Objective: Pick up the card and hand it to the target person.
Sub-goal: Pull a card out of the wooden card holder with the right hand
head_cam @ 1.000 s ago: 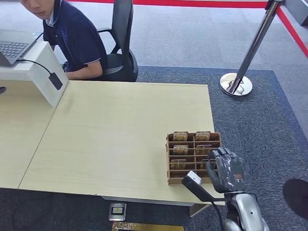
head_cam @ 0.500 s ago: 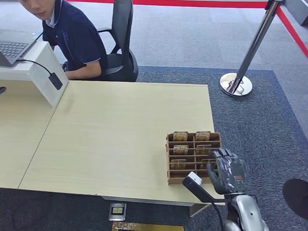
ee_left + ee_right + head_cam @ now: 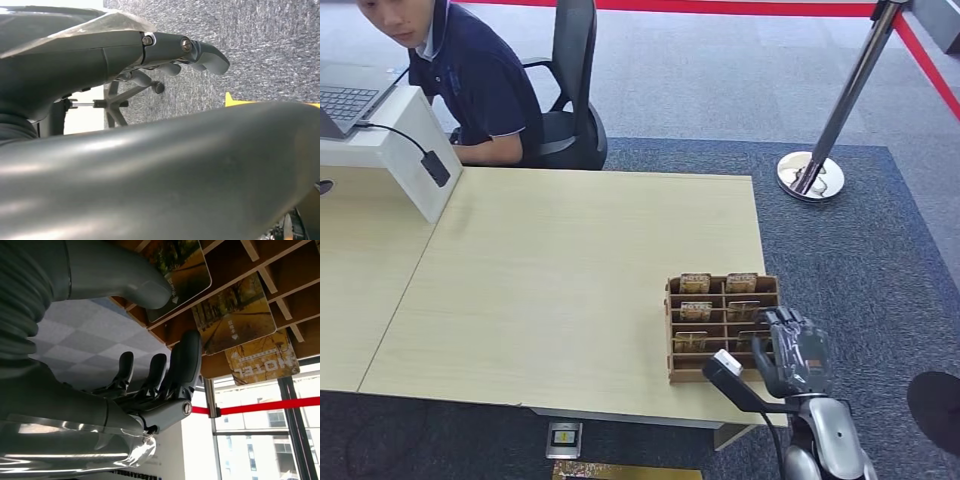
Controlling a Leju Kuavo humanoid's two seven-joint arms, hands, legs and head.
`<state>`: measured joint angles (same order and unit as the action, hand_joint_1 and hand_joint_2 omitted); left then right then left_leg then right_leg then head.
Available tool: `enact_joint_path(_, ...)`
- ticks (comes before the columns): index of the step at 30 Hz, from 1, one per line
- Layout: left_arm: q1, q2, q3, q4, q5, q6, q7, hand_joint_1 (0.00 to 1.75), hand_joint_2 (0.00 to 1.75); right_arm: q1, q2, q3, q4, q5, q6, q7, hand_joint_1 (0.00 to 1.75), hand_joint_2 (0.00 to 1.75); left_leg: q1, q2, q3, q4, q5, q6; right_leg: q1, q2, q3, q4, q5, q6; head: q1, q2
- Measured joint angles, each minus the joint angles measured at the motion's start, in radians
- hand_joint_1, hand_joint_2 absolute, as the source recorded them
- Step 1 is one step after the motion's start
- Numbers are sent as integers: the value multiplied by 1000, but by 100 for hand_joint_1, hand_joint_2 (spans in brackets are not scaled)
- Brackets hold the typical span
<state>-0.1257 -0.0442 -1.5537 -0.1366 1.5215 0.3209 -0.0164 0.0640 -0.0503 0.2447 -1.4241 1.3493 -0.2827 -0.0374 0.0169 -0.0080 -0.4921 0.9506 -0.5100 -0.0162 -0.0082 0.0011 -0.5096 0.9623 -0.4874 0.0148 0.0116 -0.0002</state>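
A wooden card holder (image 3: 670, 335) stands near the table's front right corner, with several yellow "HOTEL" cards (image 3: 695, 283) leaning in its slots. My right hand (image 3: 792, 352) hovers at the holder's near right slot, partly hiding the card there. In the right wrist view my thumb (image 3: 151, 287) touches the face of the nearest card (image 3: 185, 267), while the dark fingers (image 3: 185, 360) lie apart from it by the holder's wooden edge. No card is lifted. The person (image 3: 475, 85) in a dark shirt sits behind the table's far left. My left hand (image 3: 188, 50) hangs over the carpet, holding nothing.
A laptop (image 3: 346, 100) sits on a white riser (image 3: 403, 150) at the far left, with a black office chair (image 3: 575, 90) behind the person. A chrome stanchion base (image 3: 810, 176) and red rope (image 3: 924, 60) stand on the carpet at the far right.
My right hand has edged slightly forward toward the holder. The person has shifted a little. The cards have stayed in their slots.
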Motion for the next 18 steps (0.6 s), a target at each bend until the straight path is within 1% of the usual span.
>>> enact_joint_path(11,0,0,0,0,0,1,2,0,0,-8,3,-12,41,-3,-8,-4,84,175,0,0,0,0,0,0,0,0,0,0,0,0,0,0)
enact_joint_path(18,0,0,0,0,1,2,2,0,0,-8,9,-14,53,-3,-11,-4,88,175,0,0,0,0,0,0,0,0,0,0,0,0,0,0)
